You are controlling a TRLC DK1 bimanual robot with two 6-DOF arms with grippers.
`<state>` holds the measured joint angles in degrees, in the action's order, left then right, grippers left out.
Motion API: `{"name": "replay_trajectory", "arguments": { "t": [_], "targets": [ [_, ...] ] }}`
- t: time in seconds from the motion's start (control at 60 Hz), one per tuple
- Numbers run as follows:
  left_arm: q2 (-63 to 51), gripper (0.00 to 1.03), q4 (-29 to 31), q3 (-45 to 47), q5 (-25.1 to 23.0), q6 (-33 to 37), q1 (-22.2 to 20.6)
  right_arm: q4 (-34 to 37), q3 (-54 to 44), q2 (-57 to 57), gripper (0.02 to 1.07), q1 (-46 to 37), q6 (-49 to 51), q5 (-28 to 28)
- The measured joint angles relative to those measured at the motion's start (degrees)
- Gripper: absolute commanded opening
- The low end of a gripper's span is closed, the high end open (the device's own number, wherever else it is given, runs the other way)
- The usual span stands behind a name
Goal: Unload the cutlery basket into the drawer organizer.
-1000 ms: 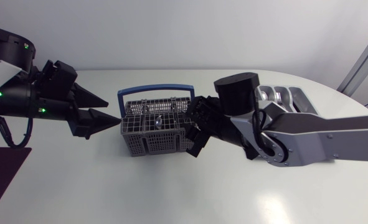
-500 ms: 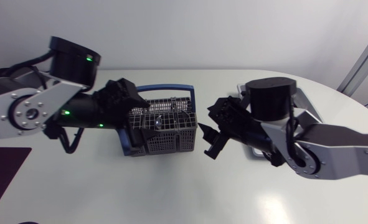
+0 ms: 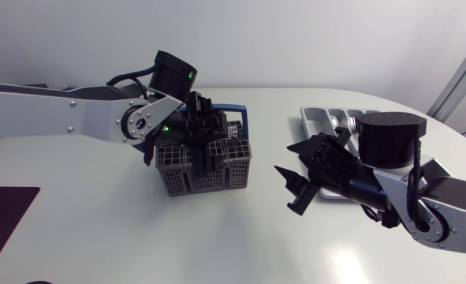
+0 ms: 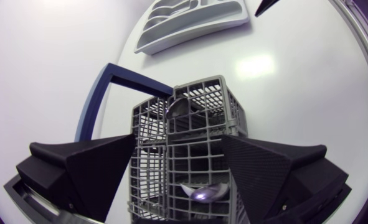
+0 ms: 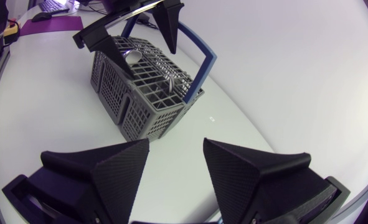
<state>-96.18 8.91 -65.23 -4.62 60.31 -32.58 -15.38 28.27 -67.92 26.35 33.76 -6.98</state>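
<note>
Left gripper [image 4: 179,140] hangs spread over the cutlery basket [image 4: 199,124], one finger on either side; whether they touch it is unclear. Between them lies a spoon [image 4: 202,191], its handle hidden by mesh. Ahead, the drawer organizer [image 4: 190,28] is partly cut off. Right gripper [image 5: 176,144], spread and empty, faces the basket from well apart.

Table [image 3: 138,237]: white, smooth top, edge curving round at the far right. Glare patch [image 3: 344,260]: soft reflected light on the near right surface. Dark purple mat [image 3: 4,207]: flat at the table's left, partly cut off.
</note>
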Motion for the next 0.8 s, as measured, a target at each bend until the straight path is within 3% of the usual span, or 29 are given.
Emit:
{"name": "replay_trajectory", "arguments": {
  "t": [0.1, 0.267, 0.417, 0.517, 0.8],
  "targets": [
    [-0.7, 0.83, 0.0, -0.7, 1.8, 3.9, -0.8, 0.0, -0.3, 0.0, 0.67, -2.0, 0.5, -1.2],
    [-0.8, 0.55, 0.0, -0.7, 2.2, 8.1, -2.8, -0.1, -0.3, 0.0, 0.67, -4.0, 1.0, -2.6],
    [-0.7, 0.55, -1.4, -0.7, 3.6, 10.7, -4.7, -0.3, -0.5, -0.1, 0.67, -4.0, 1.1, -3.1],
    [-0.7, 0.47, -3.8, -0.7, 5.2, 12.5, -5.2, -0.5, -1.0, -0.3, 0.67, -4.5, 1.3, -3.8],
    [-2.3, 0.46, -4.5, -0.7, 8.4, 17.0, -5.5, -1.1, -2.5, -0.3, 0.67, -5.3, 1.5, -4.9]
  ]
}}
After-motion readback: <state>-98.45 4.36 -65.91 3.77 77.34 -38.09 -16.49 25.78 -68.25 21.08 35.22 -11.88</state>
